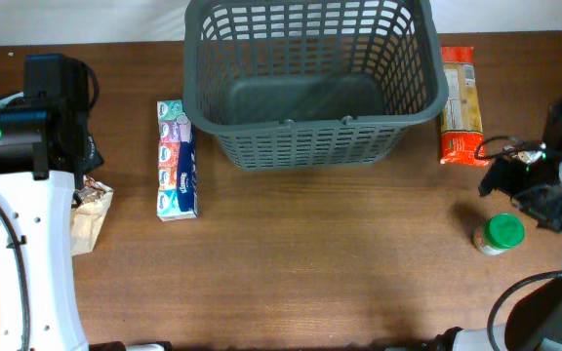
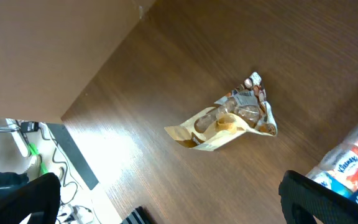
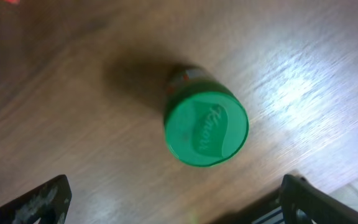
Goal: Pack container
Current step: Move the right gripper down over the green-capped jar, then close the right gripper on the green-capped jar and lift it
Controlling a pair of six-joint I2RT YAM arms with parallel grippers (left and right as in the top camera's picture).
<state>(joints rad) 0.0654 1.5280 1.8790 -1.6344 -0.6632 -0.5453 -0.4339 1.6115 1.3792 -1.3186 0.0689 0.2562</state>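
The container, a large dark grey lattice basket [image 1: 310, 78], stands at the back middle of the table and looks empty. A pack of tissue boxes [image 1: 176, 159] lies left of it, and its corner shows in the left wrist view [image 2: 356, 165]. A crumpled snack bag [image 1: 91, 213] lies at the left, also in the left wrist view [image 2: 229, 121]. An orange pasta packet [image 1: 460, 105] lies right of the basket. A green-lidded jar [image 1: 500, 234] stands at the right, also in the right wrist view [image 3: 205, 124]. My left gripper [image 2: 166, 202] is open above the bag. My right gripper [image 3: 176, 202] is open above the jar.
The table's front edge [image 2: 104, 162] runs close to the snack bag, with cables beyond it. The table's front edge [image 3: 328, 180] lies close to the jar.
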